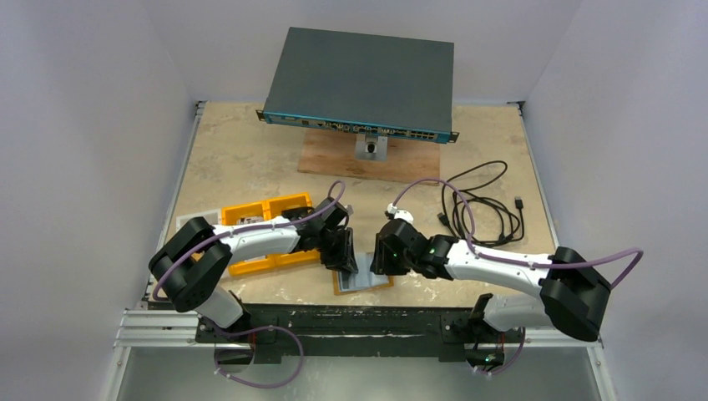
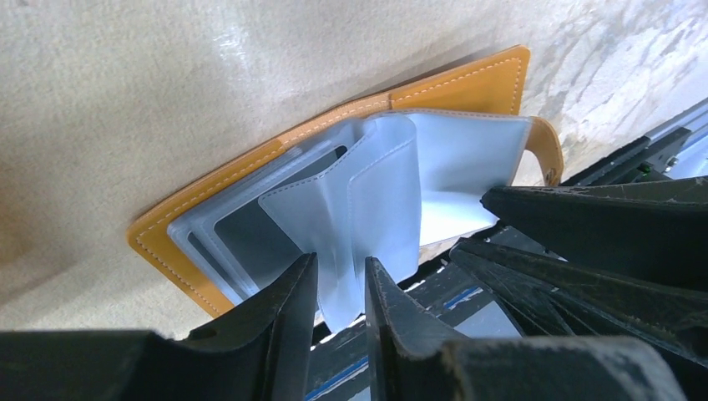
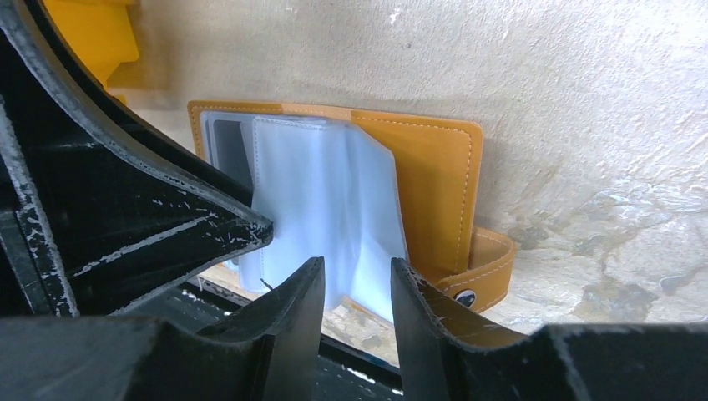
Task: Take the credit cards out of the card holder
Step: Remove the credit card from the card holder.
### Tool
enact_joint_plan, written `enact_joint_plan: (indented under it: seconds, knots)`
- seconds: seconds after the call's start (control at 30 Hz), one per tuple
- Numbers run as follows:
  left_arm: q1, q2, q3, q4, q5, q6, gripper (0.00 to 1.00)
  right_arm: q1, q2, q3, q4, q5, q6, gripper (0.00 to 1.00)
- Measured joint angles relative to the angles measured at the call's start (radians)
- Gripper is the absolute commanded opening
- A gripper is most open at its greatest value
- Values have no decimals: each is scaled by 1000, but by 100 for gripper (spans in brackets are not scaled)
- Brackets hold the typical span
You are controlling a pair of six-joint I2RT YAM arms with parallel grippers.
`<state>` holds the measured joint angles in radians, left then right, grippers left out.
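Note:
The tan card holder (image 1: 367, 282) lies open at the table's near edge, its clear plastic sleeves fanned up. It also shows in the left wrist view (image 2: 451, 88) and the right wrist view (image 3: 434, 184). A dark grey card (image 2: 242, 238) sits inside a lower sleeve, and it shows in the right wrist view too (image 3: 227, 146). My left gripper (image 1: 342, 251) is narrowly open at a raised sleeve (image 2: 367, 192), with its fingers on either side of it (image 2: 342, 263). My right gripper (image 1: 386, 255) is narrowly open at the sleeves' right edge (image 3: 356, 267). No card lies outside the holder.
A yellow-orange compartment tray (image 1: 259, 219) stands under the left arm. A dark network switch (image 1: 363, 79) rests on a wooden board (image 1: 334, 159) at the back. A black cable (image 1: 480, 209) lies coiled at the right. The black front rail (image 1: 334, 317) runs just below the holder.

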<state>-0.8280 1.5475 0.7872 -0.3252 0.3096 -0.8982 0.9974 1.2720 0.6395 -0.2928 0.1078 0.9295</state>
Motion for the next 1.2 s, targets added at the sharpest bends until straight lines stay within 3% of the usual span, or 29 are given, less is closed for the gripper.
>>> enact_joint_plan:
  seconds: [0.87,1.2]
  knots:
    - [-20,138,143,115,118,-28,37,0,-192,22,-150,100,15,36]
    - [-39,225,204,129,140,-34,51,0,-245,22,-190,132,32,36]
